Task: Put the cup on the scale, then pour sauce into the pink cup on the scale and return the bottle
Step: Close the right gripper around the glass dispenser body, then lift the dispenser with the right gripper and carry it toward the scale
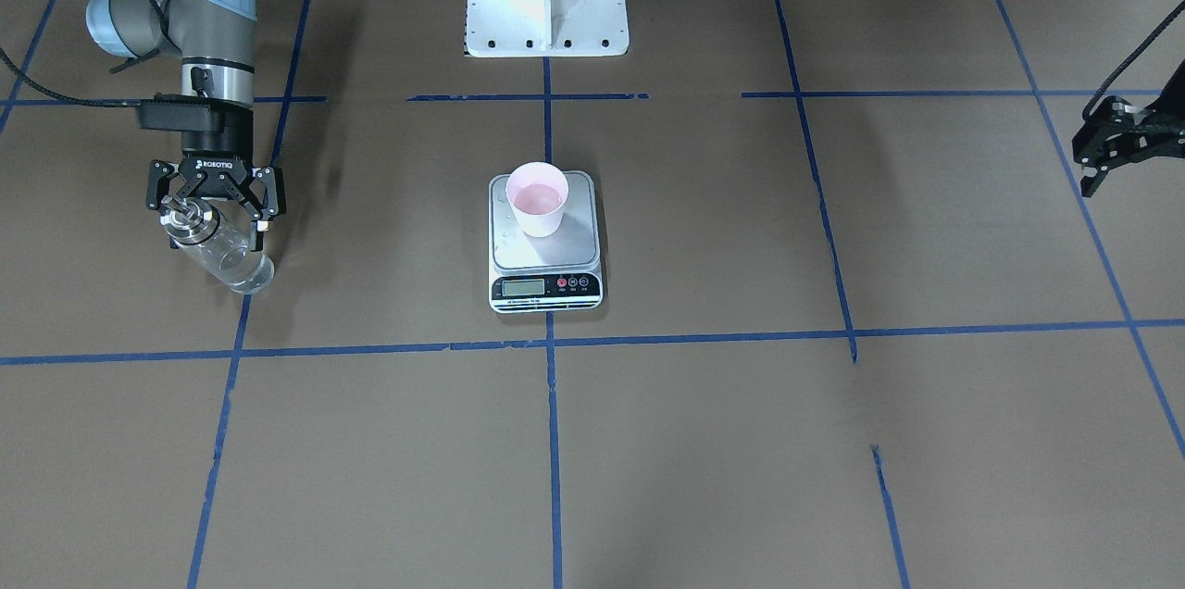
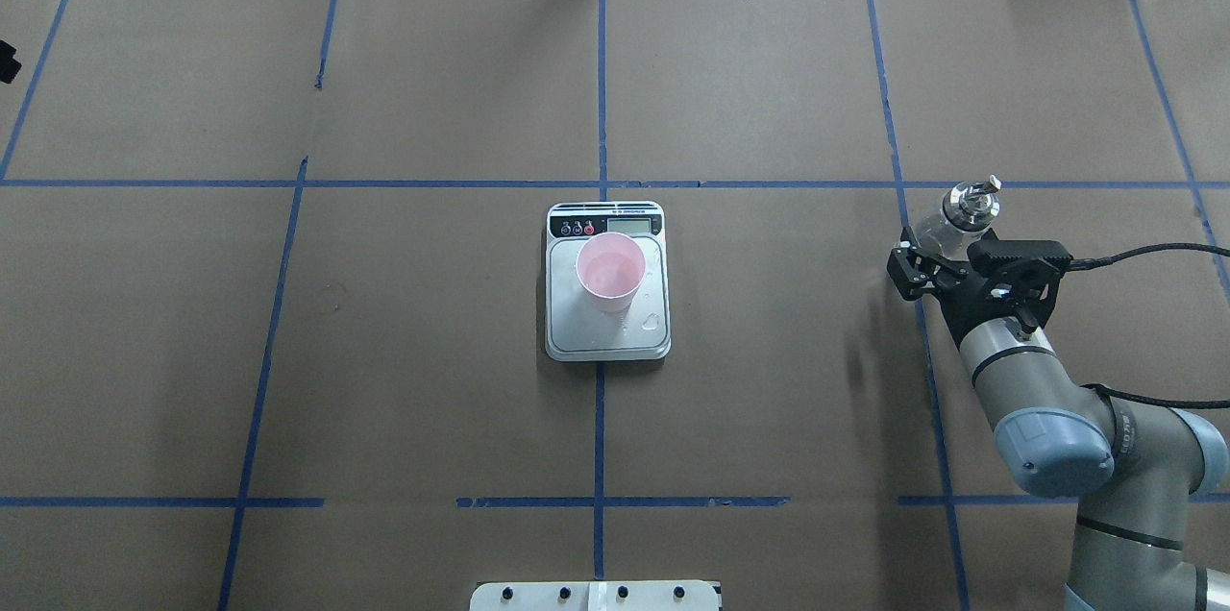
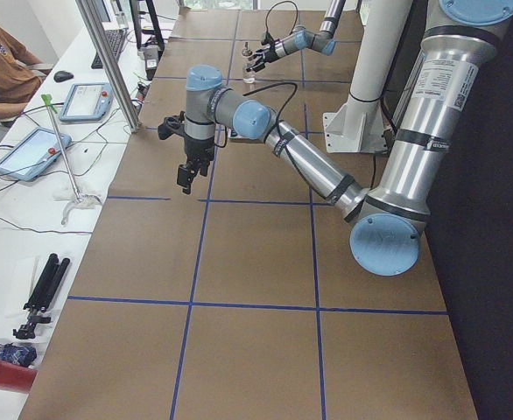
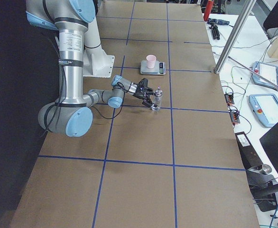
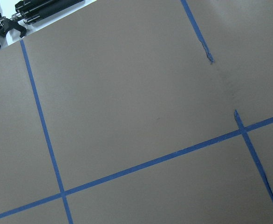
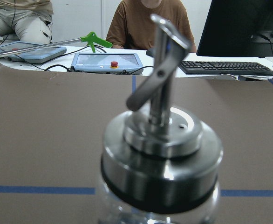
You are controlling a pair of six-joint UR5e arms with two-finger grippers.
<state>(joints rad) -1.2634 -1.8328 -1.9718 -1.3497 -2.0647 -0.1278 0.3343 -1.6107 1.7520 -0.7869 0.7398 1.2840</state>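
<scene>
ROBOTIQ-marked right tool [image 1: 213,219] around bottle [image 1: 231,260], grip unclear, cup [image 1: 537,198] on scale [image 1: 576,242]

The brand name ROBOTIQ stands in small white capitals on the black body of the right hand [image 1: 215,217], as the front-facing view shows it. The scale [image 1: 544,242] has a pale display [image 1: 523,287] on its black front strip, but no digits can be read there. The tiny white print under that display and under the round buttons is too small to make out. A white sticker [image 3: 435,77] on the near arm's upright tube carries lines of print, also unreadable.
</scene>
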